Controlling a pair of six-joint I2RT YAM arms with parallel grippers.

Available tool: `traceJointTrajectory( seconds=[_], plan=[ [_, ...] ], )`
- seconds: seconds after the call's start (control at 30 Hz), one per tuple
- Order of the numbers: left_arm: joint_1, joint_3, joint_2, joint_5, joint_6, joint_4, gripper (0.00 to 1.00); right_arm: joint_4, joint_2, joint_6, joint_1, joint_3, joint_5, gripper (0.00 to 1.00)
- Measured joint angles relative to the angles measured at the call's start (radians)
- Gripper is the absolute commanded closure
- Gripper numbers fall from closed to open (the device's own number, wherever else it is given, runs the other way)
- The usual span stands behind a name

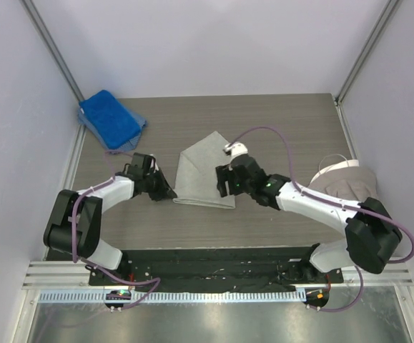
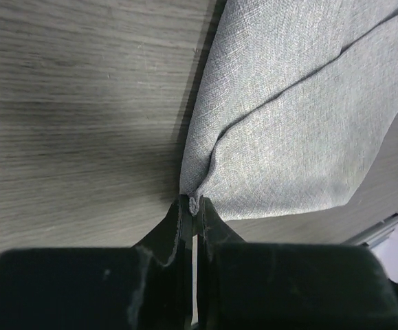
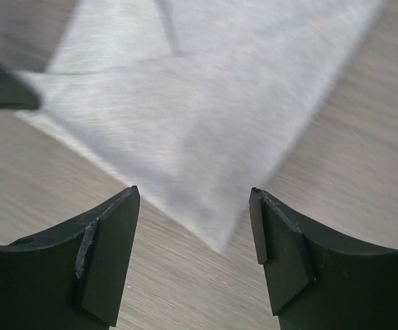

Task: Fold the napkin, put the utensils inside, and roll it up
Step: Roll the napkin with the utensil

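Top view, napkin position: the napkin (image 1: 205, 175) lies folded on the bench (image 1: 285, 114), near its centre and between the two claws.
Top view, napkin axis: the long axis runs near to far and leans right at the far end. A pointed corner faces the far side, and the wide straight edge faces the arm bases.
Top view, left claw: the left claw (image 1: 169, 194) touches the napkin's near-left corner.
Top view, right claw: the right claw (image 1: 223, 187) sits over the near-right part of the napkin. Jaw spacing is not readable here.
Top view, other items: a blue towel (image 1: 110, 118) lies at the far left. A beige-grey cloth (image 1: 346, 180) lies at the right edge, well apart from the napkin.
Left wrist view, left claw: the jaws are pinched tight on a bunched corner of the napkin.
Left wrist view, napkin: the fabric fans out from the tips, up and to the right, with a diagonal fold line across it.
Right wrist view, right claw: the jaws stand wide apart and grip nothing.
Right wrist view, napkin: the picture is blurred. One corner points into the gap between the jaws and lies flat on the bench.
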Motion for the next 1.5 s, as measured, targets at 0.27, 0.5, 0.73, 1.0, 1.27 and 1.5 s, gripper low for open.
traceJointTrajectory(
  seconds=[0.27, 0.5, 0.73, 1.0, 1.27, 1.5],
  plan=[
    [0.024, 0.13, 0.047, 0.056, 0.081, -0.15, 1.0, 0.149, 0.197, -0.156, 0.285, 0.114, 0.2, 0.25],
    [0.066, 0.142, 0.1, 0.119, 0.124, -0.193, 1.0, 0.291, 0.411, -0.261, 0.432, 0.192, 0.383, 0.24],
    [0.092, 0.142, 0.105, 0.157, 0.129, -0.2, 1.0, 0.409, 0.526, -0.346, 0.506, 0.232, 0.459, 0.24],
    [0.099, 0.142, 0.105, 0.176, 0.131, -0.2, 1.0, 0.465, 0.645, -0.405, 0.518, 0.301, 0.511, 0.25],
    [0.11, 0.142, 0.105, 0.187, 0.131, -0.199, 1.0, 0.495, 0.708, -0.451, 0.518, 0.32, 0.65, 0.26],
    [0.118, 0.142, 0.105, 0.194, 0.131, -0.199, 1.0, 0.546, 0.708, -0.487, 0.518, 0.27, 0.757, 0.27]
  ],
)
